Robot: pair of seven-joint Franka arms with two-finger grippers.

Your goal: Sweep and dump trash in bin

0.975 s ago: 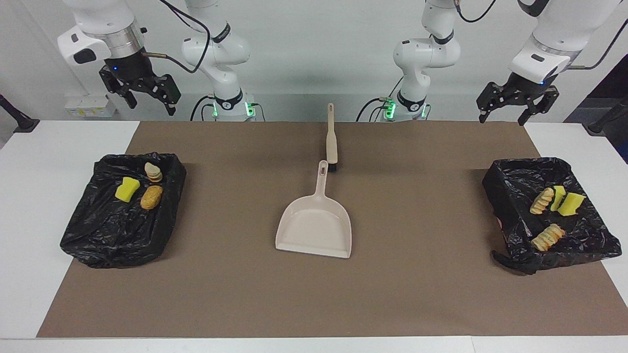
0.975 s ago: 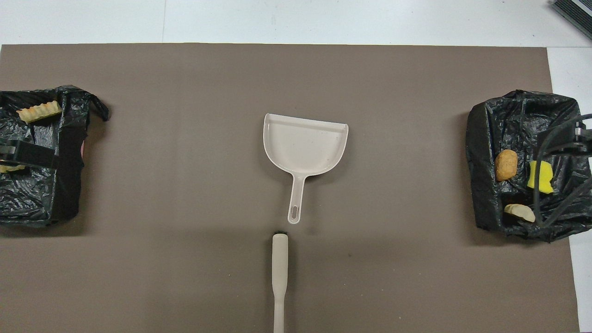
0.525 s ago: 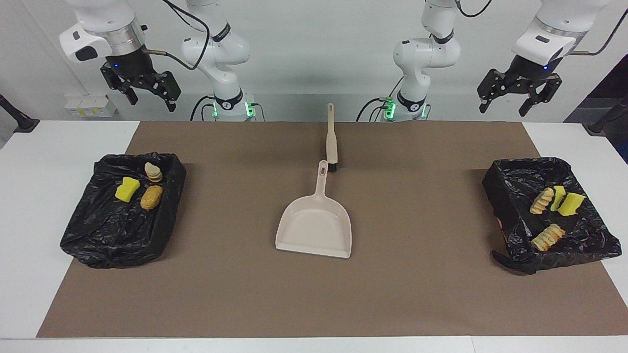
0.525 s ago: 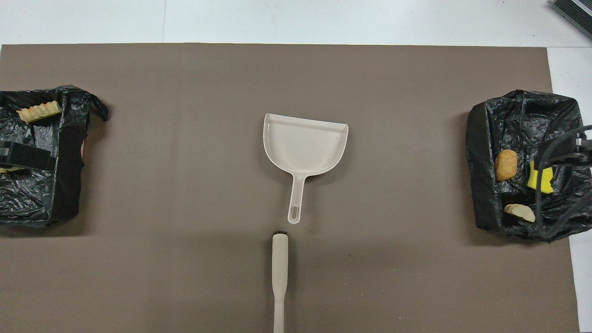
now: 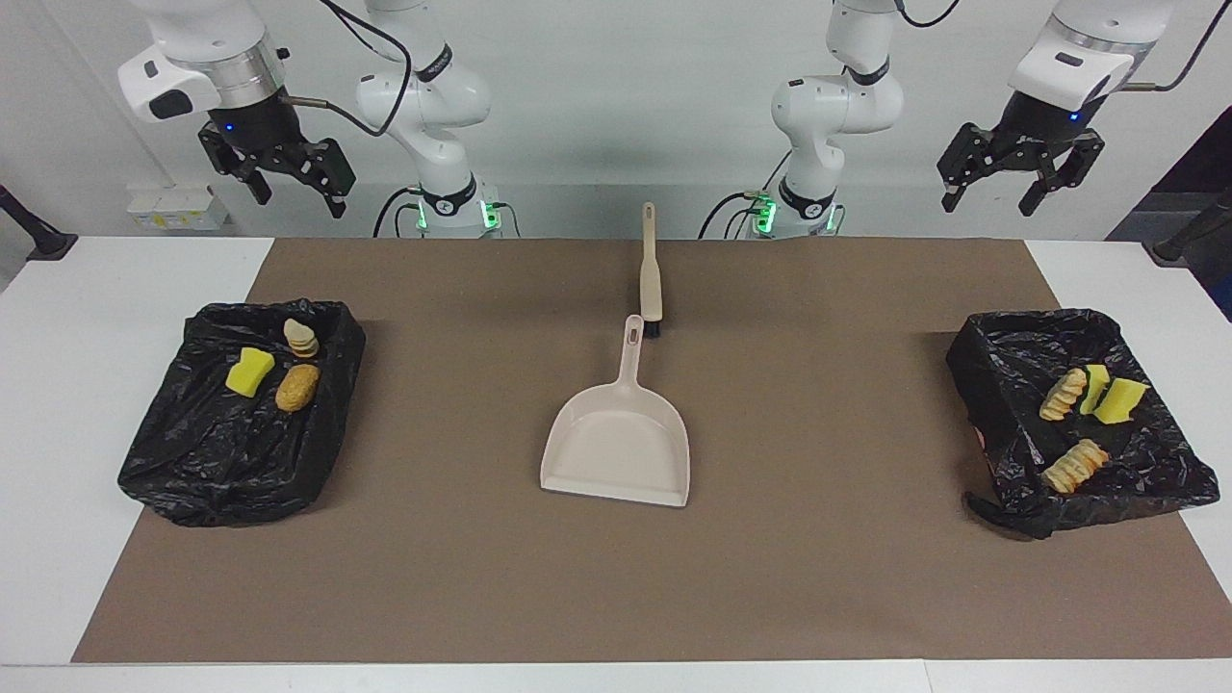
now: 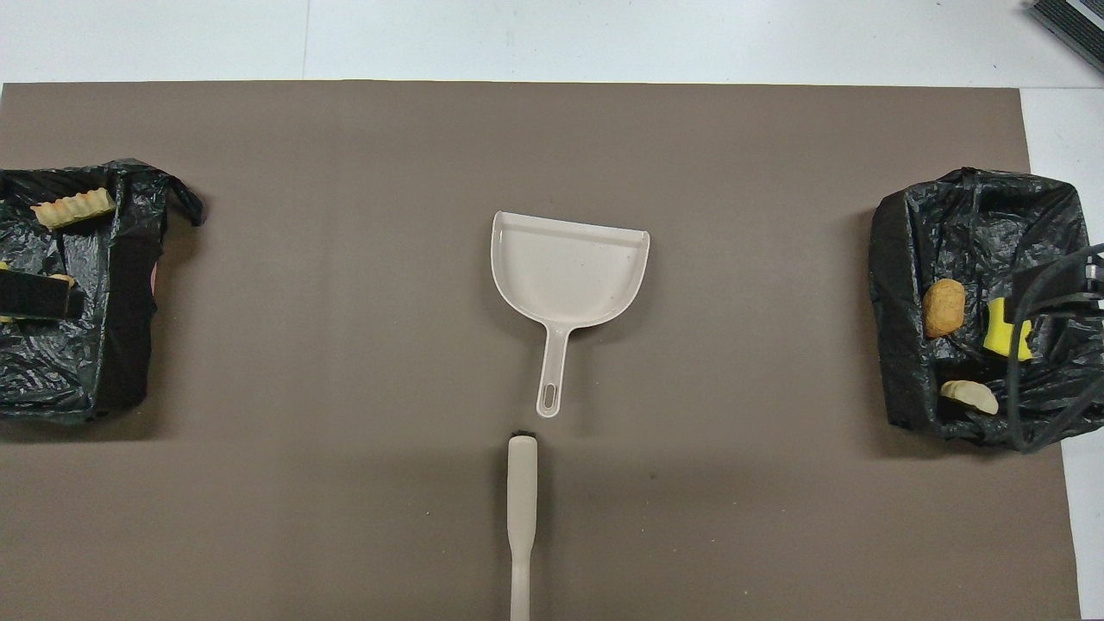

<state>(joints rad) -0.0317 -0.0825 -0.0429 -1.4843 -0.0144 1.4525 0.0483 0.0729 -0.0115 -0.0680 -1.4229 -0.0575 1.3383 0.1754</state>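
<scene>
trash [image 5: 296,386] already sits in both bins [image 5: 241,414]; our left hand [image 5: 1020,173] and right hand [image 5: 279,173] hang wide open, empty. we risk snagging bin liners by descending carelessly.

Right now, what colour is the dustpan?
The dustpan is pale beige all over, the same as the brush. It shows best in the facing view.

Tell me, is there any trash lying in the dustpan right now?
No, the dustpan is bare inside; the trash lies in the two black-lined bins.
</scene>
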